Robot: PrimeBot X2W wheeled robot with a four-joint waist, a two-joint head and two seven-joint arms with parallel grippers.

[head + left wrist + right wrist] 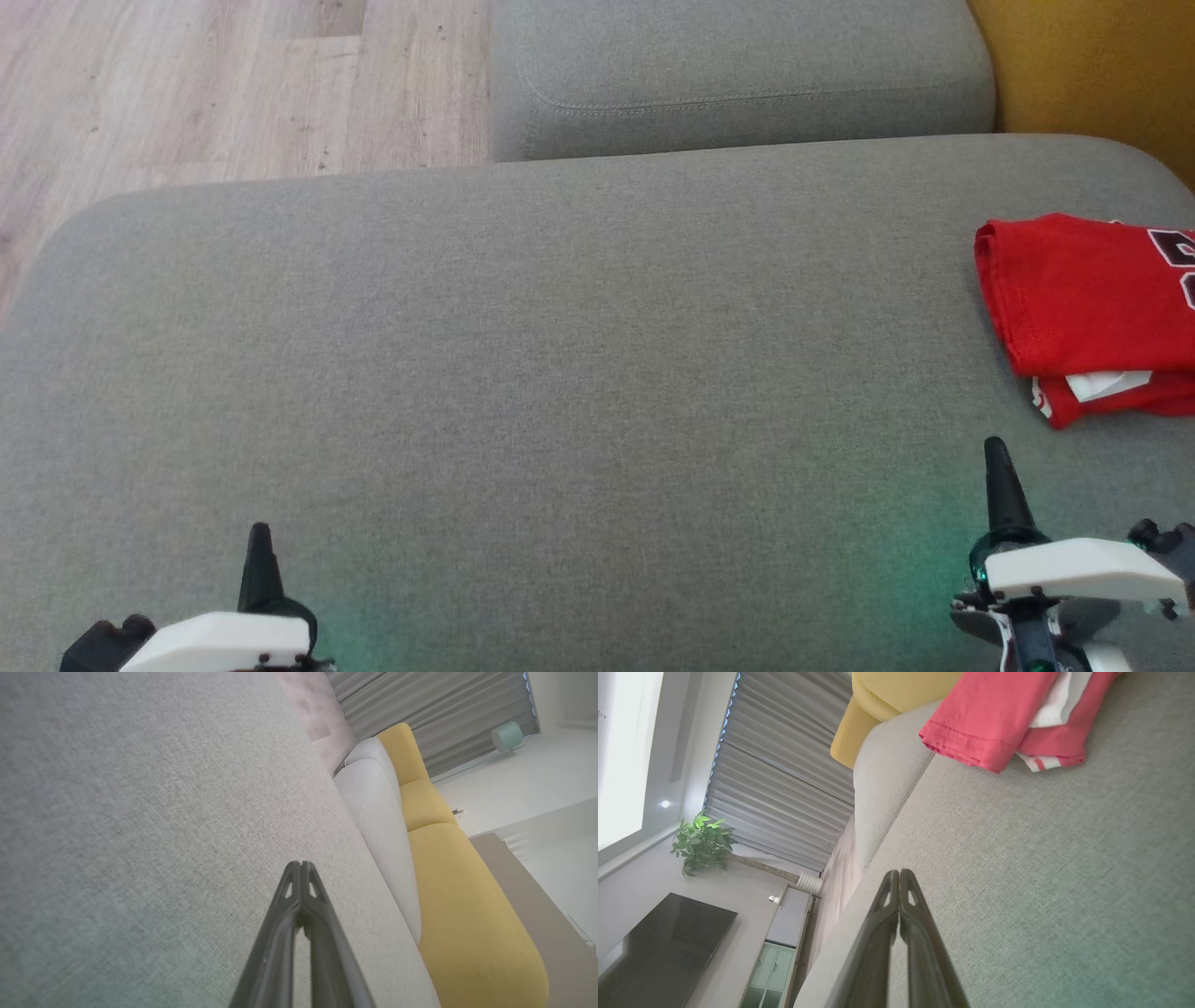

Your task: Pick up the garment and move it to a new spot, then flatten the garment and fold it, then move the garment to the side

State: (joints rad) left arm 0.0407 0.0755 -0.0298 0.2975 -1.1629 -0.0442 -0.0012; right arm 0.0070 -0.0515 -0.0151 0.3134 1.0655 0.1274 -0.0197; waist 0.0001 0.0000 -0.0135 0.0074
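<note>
You can read nothing here: the dark, white-edged print on the red garment runs out of view.

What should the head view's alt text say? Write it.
A folded red garment lies on a grey cushion at the view's right edge. The left tool and right tool, both shut and empty, point up from the bottom corners, clear of the garment. Wood floor shows at top left.
</note>
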